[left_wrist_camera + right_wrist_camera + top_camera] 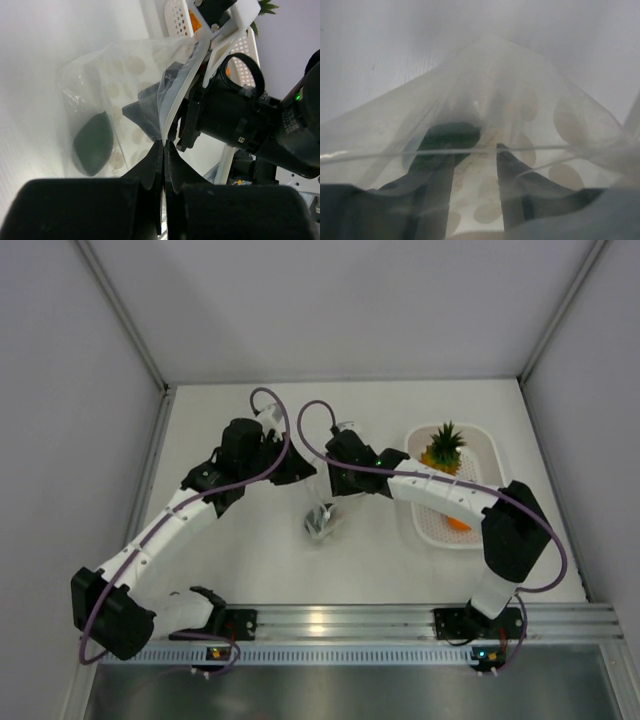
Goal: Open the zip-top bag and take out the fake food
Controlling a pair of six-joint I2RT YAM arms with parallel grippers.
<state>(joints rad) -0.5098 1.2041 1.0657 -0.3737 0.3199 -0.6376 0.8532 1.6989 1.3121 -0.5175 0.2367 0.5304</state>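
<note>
The zip-top bag (125, 75) is clear plastic with pale dots; in the top view it (322, 523) hangs crumpled below both grippers at mid-table. My left gripper (164, 146) is shut on the bag's edge; it also shows in the top view (300, 468). My right gripper (470, 150) is open, its fingers (512, 185) seen through the plastic film with the zip strip across them. A dark green piece (452, 134) lies in the bag near the right gripper's fingertips; it also shows in the left wrist view (93, 144). The right gripper (338, 480) is close beside the left one.
A white perforated basket (492, 455) stands at the right and holds the pineapple (441, 450) and an orange piece (458, 524). Its rim (175, 15) shows behind the bag in the left wrist view. Enclosure walls stand on both sides; a metal rail runs along the near edge.
</note>
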